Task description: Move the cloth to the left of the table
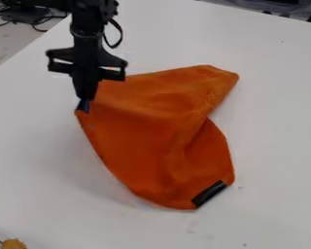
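White desk (35, 165); your tool (84, 107) pinches orange cloth (151, 131) by one corner. Drag left, low and slow, grip firm.

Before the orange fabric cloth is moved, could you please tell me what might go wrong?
The black two-finger end effector holds the orange fabric cloth only by one corner, so that corner might slip free. The rest lies loosely on the white table, with a fold in it, so it could trail and bunch up.
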You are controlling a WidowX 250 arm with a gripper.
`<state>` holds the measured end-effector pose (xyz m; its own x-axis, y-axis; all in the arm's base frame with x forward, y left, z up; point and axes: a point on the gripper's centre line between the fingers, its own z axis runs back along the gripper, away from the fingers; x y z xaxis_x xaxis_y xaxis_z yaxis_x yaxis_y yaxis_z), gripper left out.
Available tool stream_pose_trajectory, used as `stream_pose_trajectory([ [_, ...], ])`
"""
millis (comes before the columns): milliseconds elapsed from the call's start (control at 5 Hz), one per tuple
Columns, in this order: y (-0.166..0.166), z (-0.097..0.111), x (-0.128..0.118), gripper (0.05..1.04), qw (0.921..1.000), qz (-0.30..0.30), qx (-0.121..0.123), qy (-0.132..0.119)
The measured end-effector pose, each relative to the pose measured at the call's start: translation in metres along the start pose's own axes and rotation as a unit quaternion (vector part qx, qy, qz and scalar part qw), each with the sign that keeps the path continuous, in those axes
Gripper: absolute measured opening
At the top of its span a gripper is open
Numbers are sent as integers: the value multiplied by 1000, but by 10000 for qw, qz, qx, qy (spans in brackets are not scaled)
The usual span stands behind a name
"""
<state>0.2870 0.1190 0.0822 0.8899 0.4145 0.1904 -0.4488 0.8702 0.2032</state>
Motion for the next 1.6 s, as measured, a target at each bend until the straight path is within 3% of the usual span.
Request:
stream_pose_trajectory([
  [200, 34, 7, -1, 62, 9999, 120, 101, 11],
  [400, 59, 8, -13, 62, 9993, 368, 33, 10],
  [600, 75, -8, -29, 62, 9979, 622, -174, 78],
  [1000, 91, -32, -58, 87, 9949, 958, -272, 152],
  [1200, 93, -39, -67, 245, 9958, 899, -130, 121],
  [1400, 94, -32, -65, 511, 9962, 830, 238, 98],
  [1600, 90, -2, -50, 813, 9964, 687, 462, -160],
])
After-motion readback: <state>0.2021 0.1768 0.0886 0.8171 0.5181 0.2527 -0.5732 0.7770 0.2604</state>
